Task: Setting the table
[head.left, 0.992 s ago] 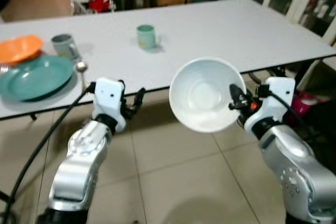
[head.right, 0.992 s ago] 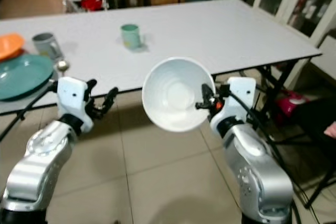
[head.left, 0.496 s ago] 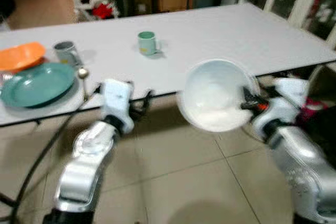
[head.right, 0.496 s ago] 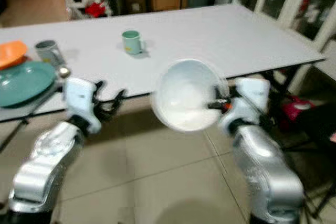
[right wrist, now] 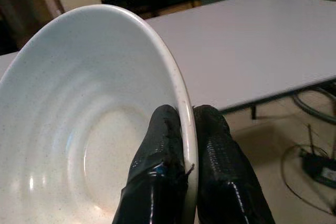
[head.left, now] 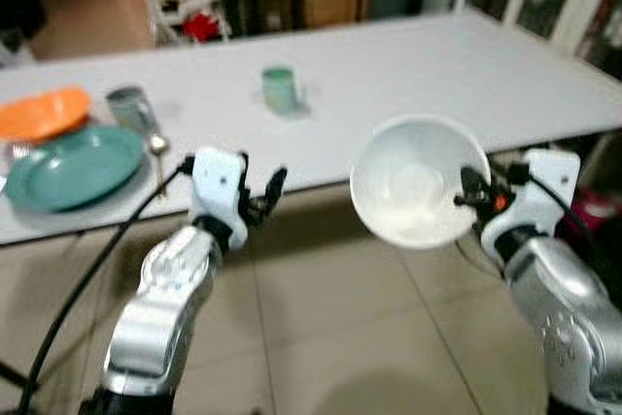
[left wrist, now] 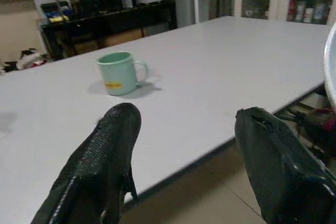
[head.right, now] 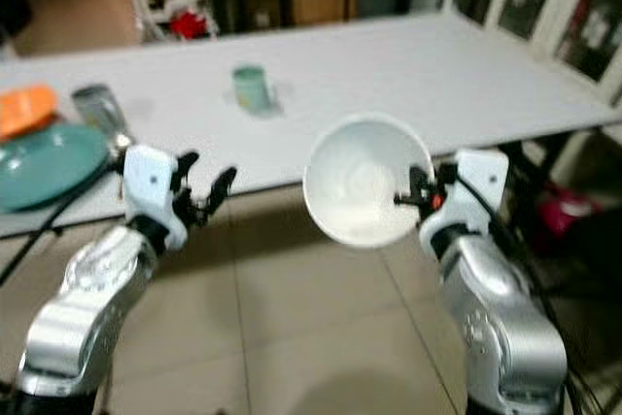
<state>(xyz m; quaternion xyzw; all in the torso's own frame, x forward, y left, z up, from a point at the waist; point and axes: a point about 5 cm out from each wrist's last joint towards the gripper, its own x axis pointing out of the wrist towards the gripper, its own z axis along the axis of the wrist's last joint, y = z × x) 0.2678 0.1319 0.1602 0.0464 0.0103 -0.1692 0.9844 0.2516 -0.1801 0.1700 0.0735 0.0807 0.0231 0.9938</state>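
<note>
Black fingers of the right gripper were clamped on the rim of a round white ceramic bowl, one finger inside the wall and one outside, so the bowl hung tilted on its side with its hollow facing the head camera. That rim pinch looked chosen for carrying; the bowl would need levelling before it could be set down. It hung over the tiled floor, just short of the near edge of the long pale grey worktop.

The left gripper was held up at about nine o'clock from the bowl, its fingers spread wide and empty, probably kept ready.

On the worktop, a pale green mug stood at about eleven o'clock from the bowl. Far off toward ten o'clock lay a round teal plate with a metal spoon beside it, a grey mug and an orange dish behind, suggesting one place already laid.
</note>
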